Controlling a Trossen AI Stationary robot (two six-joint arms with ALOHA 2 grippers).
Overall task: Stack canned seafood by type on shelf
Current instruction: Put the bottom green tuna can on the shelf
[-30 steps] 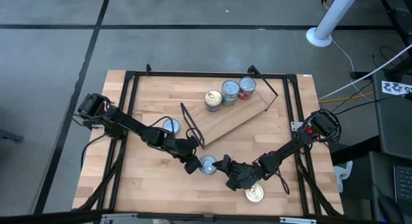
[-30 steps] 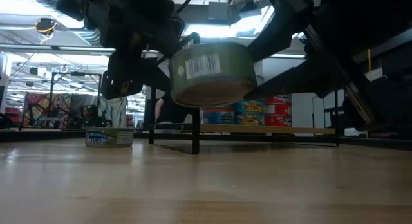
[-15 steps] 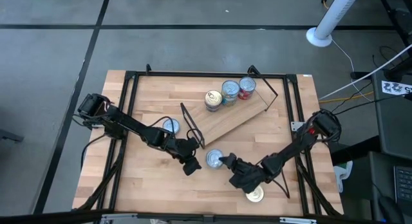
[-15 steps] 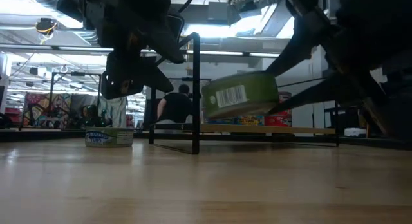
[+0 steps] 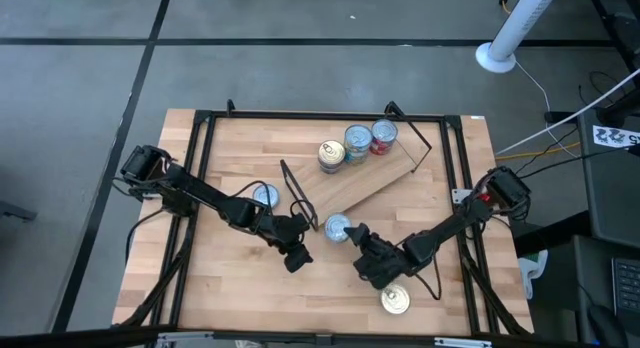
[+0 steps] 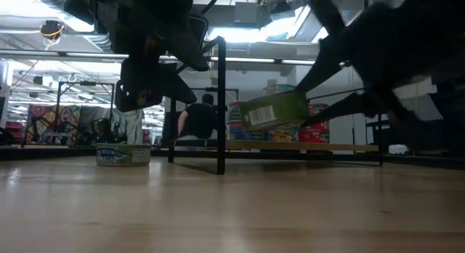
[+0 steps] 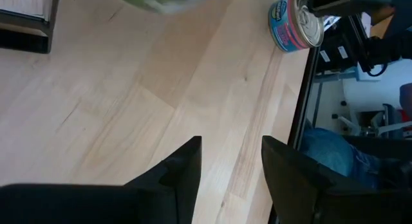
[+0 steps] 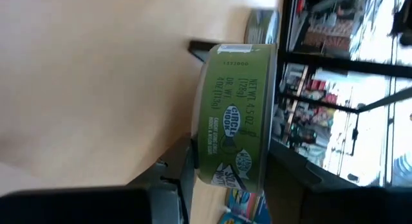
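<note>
While pinched in the right end effector [image 5: 352, 235] — green tin [image 6: 274, 111] above bare wooden tabletop [image 6: 232, 209], cluttered workshop behind.

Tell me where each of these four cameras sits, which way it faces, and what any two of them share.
High: overhead, straight down; both arms, shelf, right tool.
Low: table height, level across; green tin carried above the table, arms dark overhead.
Left wrist: faces bare tabletop past its open fingers; left tool.
Right wrist: fingers clamp the green tin.
Shared: that tin shows in high, low and right wrist views.
</note>
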